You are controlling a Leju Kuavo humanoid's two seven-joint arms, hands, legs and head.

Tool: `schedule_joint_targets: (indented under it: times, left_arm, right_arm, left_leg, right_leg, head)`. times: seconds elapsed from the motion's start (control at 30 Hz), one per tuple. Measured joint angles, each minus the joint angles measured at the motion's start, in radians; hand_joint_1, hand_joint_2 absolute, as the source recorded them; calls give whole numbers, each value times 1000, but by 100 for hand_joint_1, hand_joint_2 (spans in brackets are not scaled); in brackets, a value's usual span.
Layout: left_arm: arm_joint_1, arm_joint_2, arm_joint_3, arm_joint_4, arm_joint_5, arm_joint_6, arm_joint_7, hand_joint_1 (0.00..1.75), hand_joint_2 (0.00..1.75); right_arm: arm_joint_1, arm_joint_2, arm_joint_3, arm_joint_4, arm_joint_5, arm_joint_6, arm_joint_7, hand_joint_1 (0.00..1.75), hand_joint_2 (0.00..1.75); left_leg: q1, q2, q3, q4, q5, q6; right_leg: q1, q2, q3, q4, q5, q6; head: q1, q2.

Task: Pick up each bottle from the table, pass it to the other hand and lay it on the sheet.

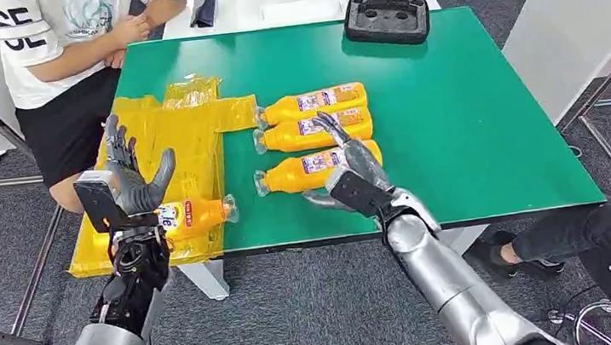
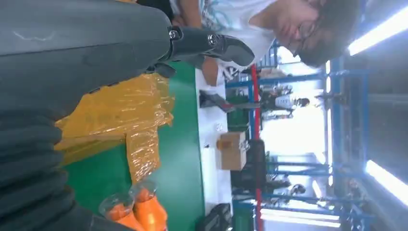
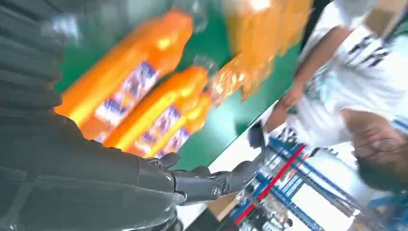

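Four orange bottles lie on their sides on a green counter (image 1: 466, 104). Three form a row near the middle, caps pointing toward a yellow sheet (image 1: 165, 131): the far bottle (image 1: 312, 101), the middle bottle (image 1: 306, 131) just beside it, and the near bottle (image 1: 302, 171) a little apart. The fourth bottle (image 1: 195, 216) lies on the sheet near the counter's front edge, cap pointing toward the row.

The right robot hand (image 1: 351, 163) reaches over the row from the front. Its fingers are spread and stretch across the near bottle toward the middle one, and its thumb sticks out just in front of the near bottle. It grips nothing; whether it touches the bottles cannot be told. In the right wrist view the three bottles are blurred beyond the hand.

The left robot hand (image 1: 133, 175) is raised over the front part of the sheet, fingers spread upward, thumb out to the side, holding nothing. It partly covers the fourth bottle from the head view.

The sheet is crinkled plastic spread over the counter's left part, with one strip reaching toward the far bottle's cap.

A black case (image 1: 385, 1) lies open at the counter's far edge. A person (image 1: 67, 52) in a white shirt and black shorts sits at the far left corner. Another person's dark-clothed leg (image 1: 609, 243) shows at the right, on grey carpet.
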Motion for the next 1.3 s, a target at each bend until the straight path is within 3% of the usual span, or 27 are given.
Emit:
schedule_joint_targets:
  times: [0.23,0.5,0.8,1.3]
  left_arm:
    - [57,8,-63,-81,22,58,0,0,175]
    - [79,21,-79,-94,10,92,0,0,175]
    - [80,26,-96,-92,5,98,0,0,175]
    - [78,26,-113,-69,5,101,0,0,175]
  right_arm:
    - [-232,-25,26,251,110,36,134,0,175]
    - [-358,-23,79,439,195,135,301,0,175]
    - [-429,-12,121,539,220,205,373,0,175]
    - [-432,-11,150,598,238,241,385,0,175]
  left_leg:
    - [0,0,0,0,1,1]
    - [1,0,0,0,1,1]
    - [0,-1,0,0,1,1]
    - [0,0,0,0,1,1]
  right_leg:
    - [0,0,0,0,0,0]
    - [0,0,0,0,0,0]
    - [0,0,0,0,0,0]
    - [0,0,0,0,0,0]
  head:
    - [0,0]
    - [0,0]
    - [0,0]
    - [0,0]
